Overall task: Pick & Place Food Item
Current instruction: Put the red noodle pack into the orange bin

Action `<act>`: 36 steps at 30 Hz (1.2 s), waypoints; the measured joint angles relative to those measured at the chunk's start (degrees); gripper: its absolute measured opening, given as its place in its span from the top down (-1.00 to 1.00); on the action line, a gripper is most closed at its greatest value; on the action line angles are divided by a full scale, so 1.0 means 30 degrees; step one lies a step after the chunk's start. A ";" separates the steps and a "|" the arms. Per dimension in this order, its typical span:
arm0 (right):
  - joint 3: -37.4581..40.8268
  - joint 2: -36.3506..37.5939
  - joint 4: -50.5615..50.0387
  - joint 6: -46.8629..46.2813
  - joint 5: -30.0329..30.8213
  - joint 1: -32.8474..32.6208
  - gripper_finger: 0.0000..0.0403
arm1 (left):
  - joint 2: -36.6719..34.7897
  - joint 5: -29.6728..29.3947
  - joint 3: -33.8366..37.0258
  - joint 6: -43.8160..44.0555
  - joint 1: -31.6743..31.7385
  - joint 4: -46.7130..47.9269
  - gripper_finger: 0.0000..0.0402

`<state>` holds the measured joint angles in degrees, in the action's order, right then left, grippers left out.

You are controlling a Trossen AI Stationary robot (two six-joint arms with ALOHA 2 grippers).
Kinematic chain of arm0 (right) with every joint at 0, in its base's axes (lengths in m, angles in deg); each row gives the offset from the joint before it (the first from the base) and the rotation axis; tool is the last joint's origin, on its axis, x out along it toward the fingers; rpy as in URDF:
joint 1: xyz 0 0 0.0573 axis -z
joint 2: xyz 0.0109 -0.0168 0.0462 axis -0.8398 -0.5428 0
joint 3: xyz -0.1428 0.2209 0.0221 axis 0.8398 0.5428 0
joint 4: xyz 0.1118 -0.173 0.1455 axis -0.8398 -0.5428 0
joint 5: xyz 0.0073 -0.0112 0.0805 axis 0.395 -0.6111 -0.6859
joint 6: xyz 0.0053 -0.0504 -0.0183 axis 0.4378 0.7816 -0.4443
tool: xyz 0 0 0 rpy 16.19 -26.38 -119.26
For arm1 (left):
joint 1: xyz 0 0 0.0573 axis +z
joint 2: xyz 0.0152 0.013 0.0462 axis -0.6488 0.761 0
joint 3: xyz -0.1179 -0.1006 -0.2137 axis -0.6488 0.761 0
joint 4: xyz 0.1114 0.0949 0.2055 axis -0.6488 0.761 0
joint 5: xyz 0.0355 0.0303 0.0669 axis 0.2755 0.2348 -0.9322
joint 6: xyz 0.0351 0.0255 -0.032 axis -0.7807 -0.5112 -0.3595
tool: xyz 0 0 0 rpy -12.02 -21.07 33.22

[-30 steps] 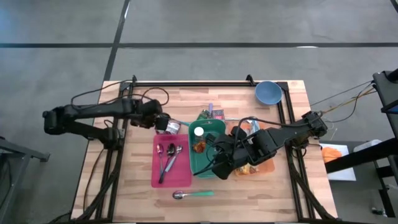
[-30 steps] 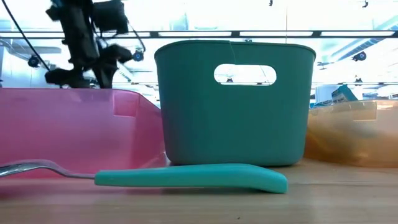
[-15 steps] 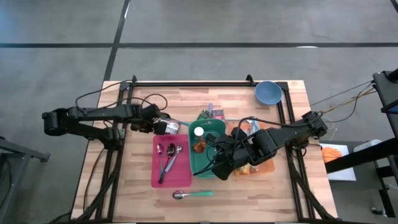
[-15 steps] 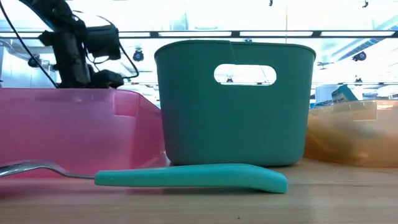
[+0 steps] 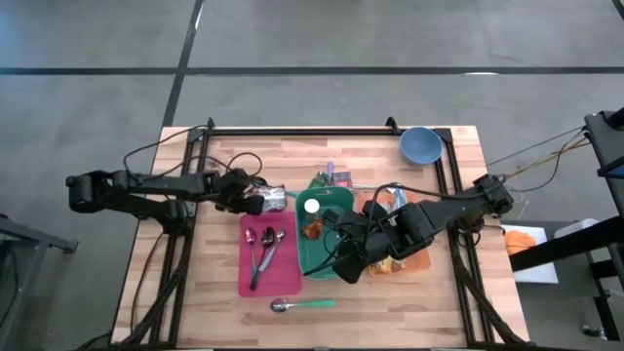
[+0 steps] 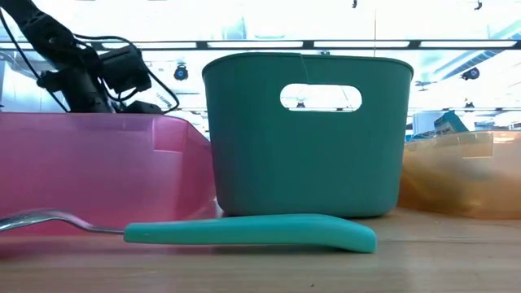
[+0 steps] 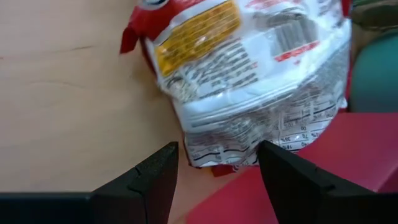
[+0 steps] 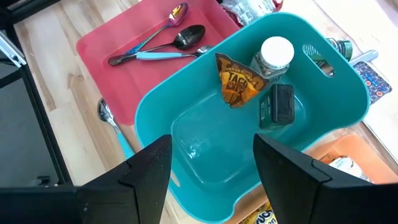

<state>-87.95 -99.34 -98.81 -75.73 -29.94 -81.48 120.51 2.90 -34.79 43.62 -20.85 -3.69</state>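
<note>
High view: left gripper point(image 5: 252, 202) has been lowered onto the snack packet point(image 5: 270, 200) beside the pink tray point(image 5: 285, 263); fingers open around it, not clamped. Right gripper point(image 8: 211, 163) is parked open over the teal basket point(image 5: 312, 258).

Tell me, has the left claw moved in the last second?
Yes. In the low view the left claw has come down toward the pink tray's rim. From above, it sits by the food packet at the tray's far edge.
</note>
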 joint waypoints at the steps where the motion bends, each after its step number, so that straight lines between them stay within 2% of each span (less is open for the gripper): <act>1: 0.0000 0.0000 0.0000 0.0000 0.0000 0.0000 -0.11 | 0.0000 -0.0006 0.0086 -0.0074 0.0000 -0.0033 -0.09; 5: 0.0000 0.0000 -0.0007 0.0001 -0.0006 0.0000 -0.11 | 0.0000 -0.0065 0.0161 -0.0656 0.0000 -0.0186 -0.07; 8: 0.0000 0.0000 -0.0007 0.0000 0.0000 0.0000 -0.11 | 0.0007 -0.0062 0.0161 -0.0939 0.0000 -0.0434 0.03; 16: 0.0000 0.0000 -0.0015 -0.0070 -0.0159 0.0000 -0.11 | 0.0007 -0.0065 0.0161 -0.1141 0.0000 -0.1164 0.60; 22: 0.0000 0.0000 -0.0015 -0.0080 -0.0168 0.0000 -0.11 | 0.0000 0.0108 0.0161 -0.1135 0.0000 -0.1387 0.95; 28: 0.0000 0.0000 -0.0015 -0.0080 -0.0167 0.0000 -0.11 | -0.0480 0.0161 0.0161 -0.0978 0.0000 -0.1454 0.99; 36: 0.0007 0.0000 -0.0022 -0.0007 -0.0160 0.0000 -0.11 | -0.3418 0.0161 0.0161 -0.0906 0.0000 -0.1513 1.00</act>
<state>-87.93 -99.34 -98.87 -75.75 -30.42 -81.48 110.25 3.38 -34.31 40.90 -20.85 -8.22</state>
